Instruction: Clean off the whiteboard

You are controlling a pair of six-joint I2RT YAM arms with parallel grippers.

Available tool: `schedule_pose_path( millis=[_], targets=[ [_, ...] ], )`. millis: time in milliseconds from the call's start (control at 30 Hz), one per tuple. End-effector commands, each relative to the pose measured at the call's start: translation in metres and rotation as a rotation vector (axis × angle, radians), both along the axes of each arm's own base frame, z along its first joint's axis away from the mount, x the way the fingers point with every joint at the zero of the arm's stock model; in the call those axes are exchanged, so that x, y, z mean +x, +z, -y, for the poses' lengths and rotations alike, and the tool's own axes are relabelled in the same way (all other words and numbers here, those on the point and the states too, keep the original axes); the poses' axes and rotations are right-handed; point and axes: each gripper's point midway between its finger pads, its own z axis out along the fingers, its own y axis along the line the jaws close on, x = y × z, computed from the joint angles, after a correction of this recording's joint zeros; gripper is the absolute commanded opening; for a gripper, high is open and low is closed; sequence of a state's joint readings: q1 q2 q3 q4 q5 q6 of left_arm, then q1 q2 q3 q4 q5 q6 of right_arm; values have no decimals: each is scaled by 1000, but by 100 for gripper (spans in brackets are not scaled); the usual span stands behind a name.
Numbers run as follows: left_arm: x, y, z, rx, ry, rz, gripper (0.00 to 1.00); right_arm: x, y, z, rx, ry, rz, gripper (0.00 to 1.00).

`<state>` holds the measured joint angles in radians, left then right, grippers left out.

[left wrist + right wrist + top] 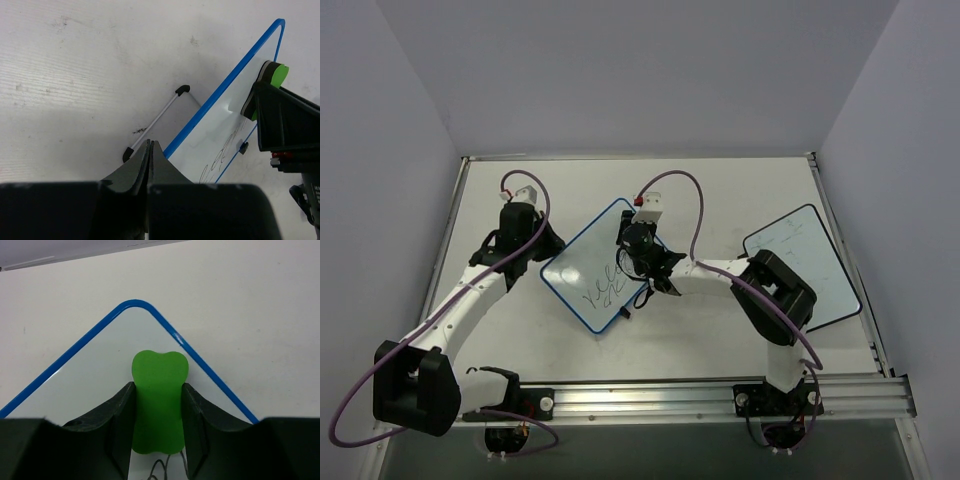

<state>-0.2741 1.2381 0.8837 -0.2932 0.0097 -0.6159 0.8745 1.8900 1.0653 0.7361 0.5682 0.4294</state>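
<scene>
The right jaws were clamped on a green eraser [159, 405], gripping it across its narrow waist with the dark felt face turned down onto the whiteboard [95, 375]. This grip set the felt flat against the writing surface near the whiteboard's far corner, evidently so that a sweep would wipe rather than scrape. The left jaws were pressed together and held nothing. Their tip sat just beside the whiteboard's blue frame on its left edge, above the wire stand [157, 119] that showed beside that edge. Contact with the frame could not be confirmed, but the position suited bracing the whiteboard against sliding. The whiteboard lay mid-counter [720, 190], turned corner-on to the arms. Dark handwriting [603, 290] occupied its near corner, unerased, so most of the task was judged outstanding. A black-framed board [805, 262] lay well to the whiteboard's right.
</scene>
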Motion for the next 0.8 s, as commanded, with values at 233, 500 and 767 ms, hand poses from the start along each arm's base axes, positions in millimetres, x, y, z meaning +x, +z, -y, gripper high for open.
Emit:
schedule_pose_path(
  millis=[233,500,767],
  targets=[
    [-3,13,11,-16,-53,14,2,-10,-30,9,-118,36,-86,0],
    [-3,12,12,-18,-55,13,2,-44,-16,-46,-112,155,-50,0],
    [-4,14,12,-15,-57,17,2,-36,-12,-59,-64,196,-76,0]
  ],
)
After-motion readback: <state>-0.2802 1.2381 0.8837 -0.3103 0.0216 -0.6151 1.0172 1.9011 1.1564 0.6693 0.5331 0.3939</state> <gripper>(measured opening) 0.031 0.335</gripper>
